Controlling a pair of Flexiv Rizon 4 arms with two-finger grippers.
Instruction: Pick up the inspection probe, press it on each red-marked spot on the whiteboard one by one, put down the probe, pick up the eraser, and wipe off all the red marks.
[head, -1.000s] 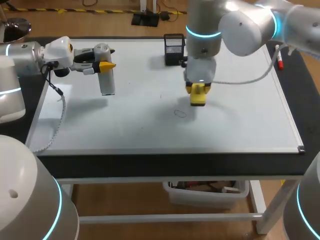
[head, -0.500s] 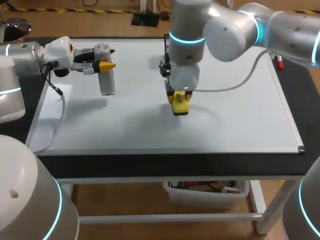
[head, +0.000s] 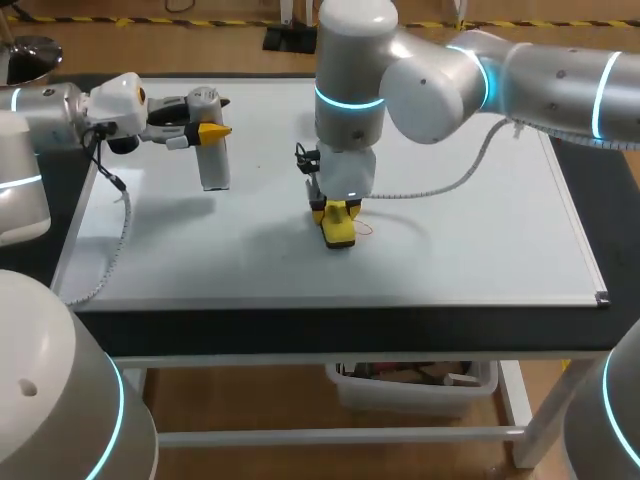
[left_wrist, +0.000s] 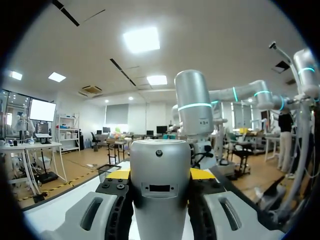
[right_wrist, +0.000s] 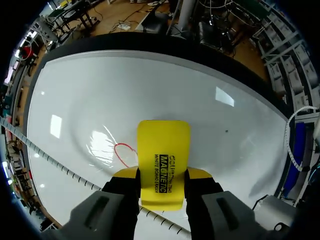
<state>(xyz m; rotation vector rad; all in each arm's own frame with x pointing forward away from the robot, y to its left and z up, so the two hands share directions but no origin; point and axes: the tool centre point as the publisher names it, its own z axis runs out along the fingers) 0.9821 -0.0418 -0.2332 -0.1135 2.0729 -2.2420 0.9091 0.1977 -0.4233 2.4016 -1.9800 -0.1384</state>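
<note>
Whiteboard (head: 480, 250) covers most of the table. The right arm (head: 440, 80) reaches in past the middle, and its thick upright link hides the far middle of the board. Its grey cable (head: 450, 180) loops behind the wrist, and in the right wrist view a spiral-wrapped cable (right_wrist: 55, 167) crosses just under and beside the fingers. The left arm (head: 50, 110) sits over the far-left part of the board, with its own cable (head: 122, 225) hanging down to the board edge. Right gripper (head: 338, 222) points down at the board centre, fingers set narrow and clamped on the two long sides of the yellow eraser (head: 339, 230). The eraser sticks out ahead of the fingertips, far end at the board surface; actual contact can't be confirmed. Red mark (right_wrist: 125, 152), a thin loop, lies just beside the eraser and partly tucked under its edge. In the head view it shows only as a faint red line just off the eraser. Left gripper (head: 210, 130) is well apart from the right one, raised over the board, fingers closed on the inspection probe (head: 214, 165). The probe is a grey-white cylinder held between both yellow tips, filling the gap in the left wrist view, its end hanging toward the board.
</note>
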